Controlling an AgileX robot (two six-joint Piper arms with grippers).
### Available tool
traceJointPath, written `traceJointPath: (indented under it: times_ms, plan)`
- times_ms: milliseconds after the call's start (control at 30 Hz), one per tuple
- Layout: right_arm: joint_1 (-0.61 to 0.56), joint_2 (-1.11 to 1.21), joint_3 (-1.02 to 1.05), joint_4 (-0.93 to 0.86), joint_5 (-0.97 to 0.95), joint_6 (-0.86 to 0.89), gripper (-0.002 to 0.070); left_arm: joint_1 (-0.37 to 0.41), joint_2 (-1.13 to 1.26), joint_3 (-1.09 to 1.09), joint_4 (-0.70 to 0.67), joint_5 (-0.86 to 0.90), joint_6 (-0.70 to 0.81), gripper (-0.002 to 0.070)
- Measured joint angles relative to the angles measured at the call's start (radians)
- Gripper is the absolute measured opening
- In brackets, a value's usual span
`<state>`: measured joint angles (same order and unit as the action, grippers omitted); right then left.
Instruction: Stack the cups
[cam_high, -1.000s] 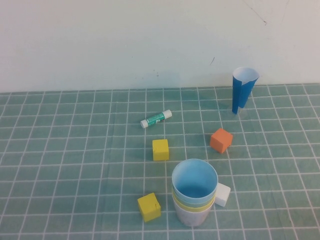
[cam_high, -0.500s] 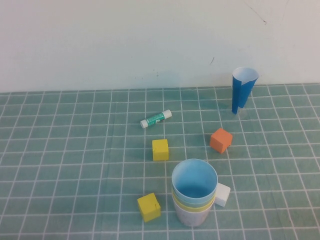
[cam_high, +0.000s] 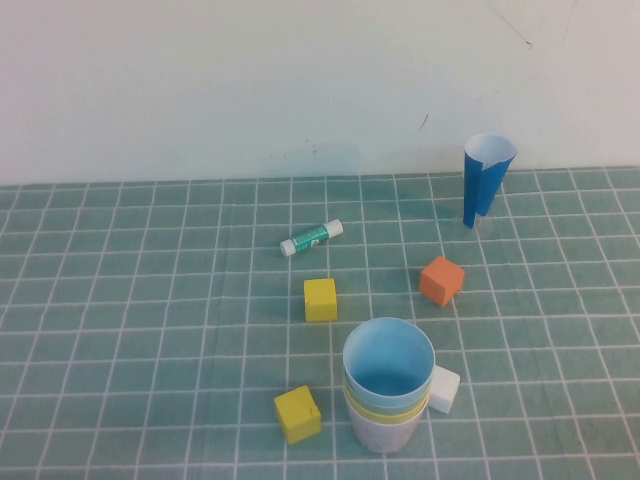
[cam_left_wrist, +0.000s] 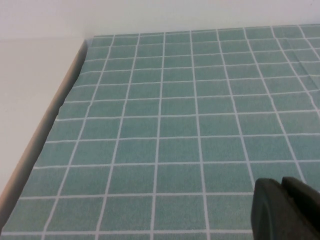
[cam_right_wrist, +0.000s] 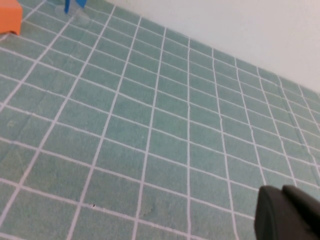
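The cups stand nested in one upright stack (cam_high: 388, 395) near the front of the green grid mat in the high view. The light blue cup (cam_high: 389, 362) is innermost on top, with a yellow rim (cam_high: 400, 408) below it and a pale pink cup (cam_high: 385, 435) at the bottom; a thin green rim shows between them. Neither arm appears in the high view. My left gripper (cam_left_wrist: 282, 184) is shut over bare mat, holding nothing. My right gripper (cam_right_wrist: 283, 190) is also shut and empty over bare mat.
A white cube (cam_high: 443, 389) touches the stack's right side. Two yellow cubes (cam_high: 321, 299) (cam_high: 298, 414), an orange cube (cam_high: 441, 280), a glue stick (cam_high: 312, 238) and a dark-blue paper cone (cam_high: 484, 180) lie around. The mat's edge (cam_left_wrist: 50, 125) shows in the left wrist view.
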<state>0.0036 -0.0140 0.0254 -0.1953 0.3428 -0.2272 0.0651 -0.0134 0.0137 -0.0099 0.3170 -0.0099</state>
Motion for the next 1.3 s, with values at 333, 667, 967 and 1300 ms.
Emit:
traceJointPath:
  times_ms: [333,667,967,1300]
  plan:
    - [0.000,0.000,0.000,0.000,0.000,0.000,-0.0001,-0.028,0.000,0.000,-0.002,0.001,0.002,-0.0002]
    - [0.000,0.000,0.000,0.000,0.000,0.000,-0.0001,-0.028,0.000,0.000,-0.002,0.002,0.002,-0.0002]
    - [0.000,0.000,0.000,0.000,0.000,0.000,-0.0001,-0.028,0.000,0.000,-0.002,0.002,0.002,-0.0002]
    - [0.000,0.000,0.000,0.000,0.000,0.000,-0.0001,-0.028,0.000,0.000,-0.002,0.002,0.002,-0.0002]
